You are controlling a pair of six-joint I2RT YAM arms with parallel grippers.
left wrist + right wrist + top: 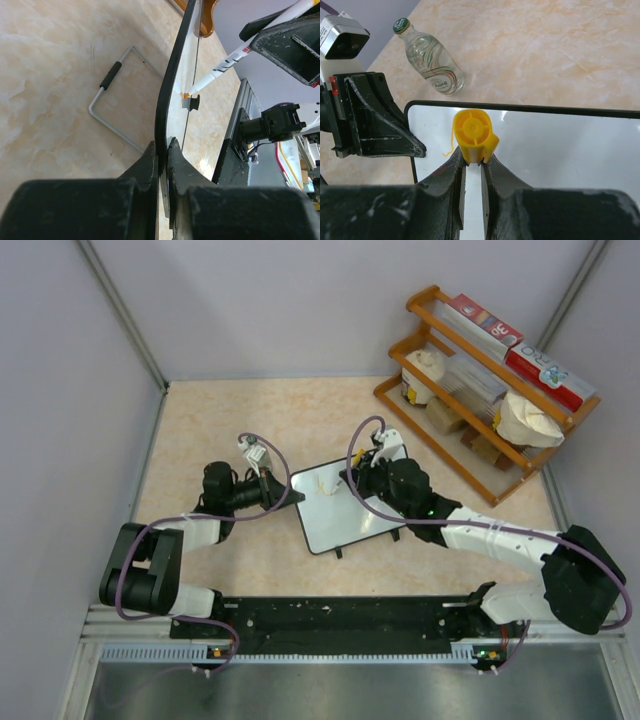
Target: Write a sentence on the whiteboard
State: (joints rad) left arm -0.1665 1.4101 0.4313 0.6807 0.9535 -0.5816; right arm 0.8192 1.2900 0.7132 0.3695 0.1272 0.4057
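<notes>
Whiteboard at centre of table, left edge pinched by left gripper. Right gripper pinches orange marker, tip on board. Risk: pen pressure pivots board in thin edge grip, skewing sentence.

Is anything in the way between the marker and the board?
Nothing visible. The right pincer holds the marker, and its orange tip meets the whiteboard.

Top camera high behind bases, looking down; wrist cameras close behind own jaws; all share whiteboard.
</notes>
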